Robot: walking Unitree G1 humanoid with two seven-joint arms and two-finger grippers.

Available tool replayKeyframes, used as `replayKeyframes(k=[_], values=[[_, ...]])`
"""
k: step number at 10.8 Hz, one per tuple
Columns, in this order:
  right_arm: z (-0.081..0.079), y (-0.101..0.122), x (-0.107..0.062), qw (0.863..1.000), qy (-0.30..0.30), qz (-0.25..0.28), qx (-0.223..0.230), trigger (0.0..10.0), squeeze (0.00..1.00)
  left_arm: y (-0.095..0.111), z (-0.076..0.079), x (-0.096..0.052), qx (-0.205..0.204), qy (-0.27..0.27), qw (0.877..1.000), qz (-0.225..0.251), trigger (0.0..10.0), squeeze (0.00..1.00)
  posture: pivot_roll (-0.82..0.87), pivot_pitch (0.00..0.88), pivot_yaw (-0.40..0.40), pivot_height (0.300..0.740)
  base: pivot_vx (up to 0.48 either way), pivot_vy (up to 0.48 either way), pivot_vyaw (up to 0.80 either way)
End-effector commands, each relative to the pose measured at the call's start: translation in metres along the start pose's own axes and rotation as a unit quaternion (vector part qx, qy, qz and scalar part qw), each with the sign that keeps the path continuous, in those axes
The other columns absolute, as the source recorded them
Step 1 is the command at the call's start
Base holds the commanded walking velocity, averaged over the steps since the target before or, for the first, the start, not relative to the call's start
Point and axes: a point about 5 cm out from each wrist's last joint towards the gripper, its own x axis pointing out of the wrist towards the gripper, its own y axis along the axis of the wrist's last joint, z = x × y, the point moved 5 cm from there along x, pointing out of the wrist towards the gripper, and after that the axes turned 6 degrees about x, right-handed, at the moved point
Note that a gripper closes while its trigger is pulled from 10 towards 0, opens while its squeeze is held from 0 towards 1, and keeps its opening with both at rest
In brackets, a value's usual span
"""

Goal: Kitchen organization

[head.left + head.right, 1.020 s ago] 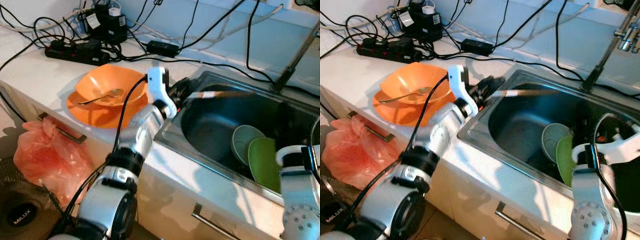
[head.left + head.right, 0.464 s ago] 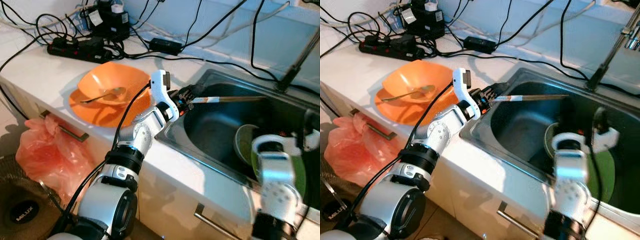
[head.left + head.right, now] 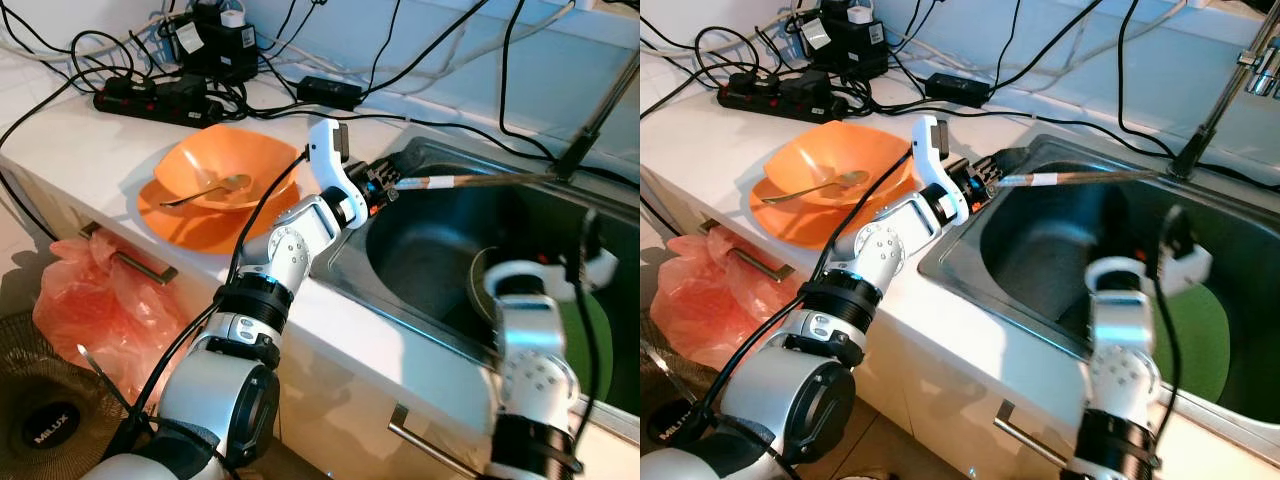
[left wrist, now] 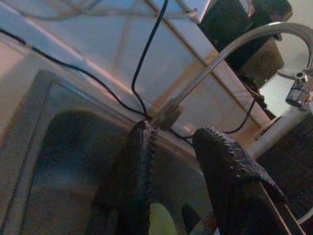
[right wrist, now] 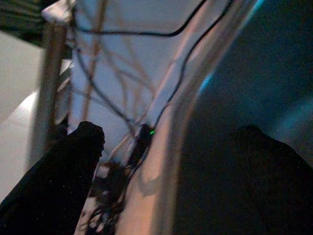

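My left claw (image 3: 385, 188) grips the chopsticks (image 3: 470, 180) by one end — they reach out level across the sink (image 3: 420, 250). Right claw (image 5: 166, 161) spread wide, above the basin near the green plate (image 3: 1195, 345).

Bright head views, dim blurred wrists

A white counter (image 3: 90, 150) carries an orange plate (image 3: 195, 225) with an orange bowl (image 3: 225, 170) on it, a spoon (image 3: 205, 193) resting inside the bowl. Behind them, near the wall, a black power strip (image 3: 150, 98) lies among tangled black cables (image 3: 60, 60). A steel sink (image 3: 345, 262) is set into the counter just beside the plate, with a green plate (image 3: 1200, 345) lying in its basin.
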Motion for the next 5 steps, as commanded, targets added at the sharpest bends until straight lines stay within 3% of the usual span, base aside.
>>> replayKeyframes(k=[1,3,5], values=[[-0.016,-0.013,0.004,0.999,0.033,-0.007,0.042,10.0,0.00,-0.025,0.054,0.025,-0.050,-0.065,0.996,-0.018,0.0,0.00,0.10,0.000,-0.046,0.740,0.000,0.000,0.00],[-0.027,-0.015,0.007,0.996,0.066,-0.017,0.064,10.0,0.00,-0.030,0.057,0.023,-0.065,-0.069,0.995,-0.027,0.0,0.00,0.11,0.000,-0.068,0.740,0.000,0.000,0.00],[-0.025,-0.018,0.012,0.994,0.072,-0.027,0.077,10.0,0.00,-0.033,0.057,0.022,-0.081,-0.066,0.994,-0.033,0.0,0.00,0.11,0.000,-0.085,0.740,0.000,0.000,0.00]])
